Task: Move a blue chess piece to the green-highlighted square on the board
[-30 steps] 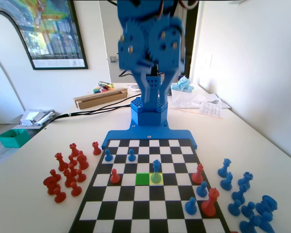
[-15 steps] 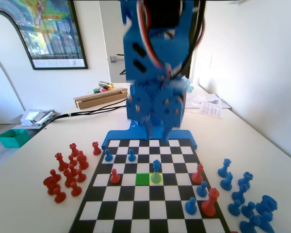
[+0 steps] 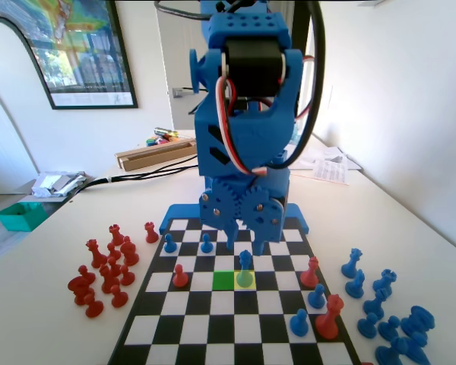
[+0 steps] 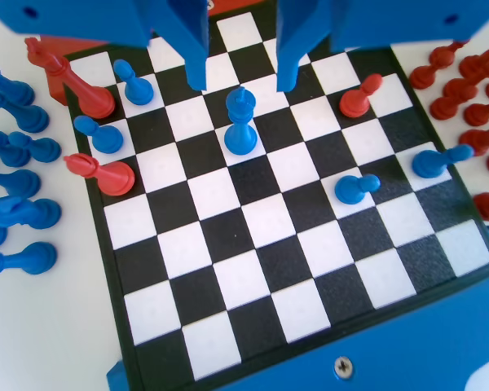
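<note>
The blue chess piece stands upright on the yellow square, right of the green-highlighted square on the board. My gripper hangs open just behind and above the piece's head. In the wrist view the gripper is open, its jaws straddling the line of the blue chess piece. The piece's head sits just below the jaw tips, nothing gripped. The board stretches toward the arm's base.
On the board stand blue pawns, a red pawn left of the green square, and taller red pieces. Captured red pieces crowd the table left, blue pieces right.
The arm has swung down from high above the board. The gripper now hangs low over the blue chess piece. No piece has moved.
</note>
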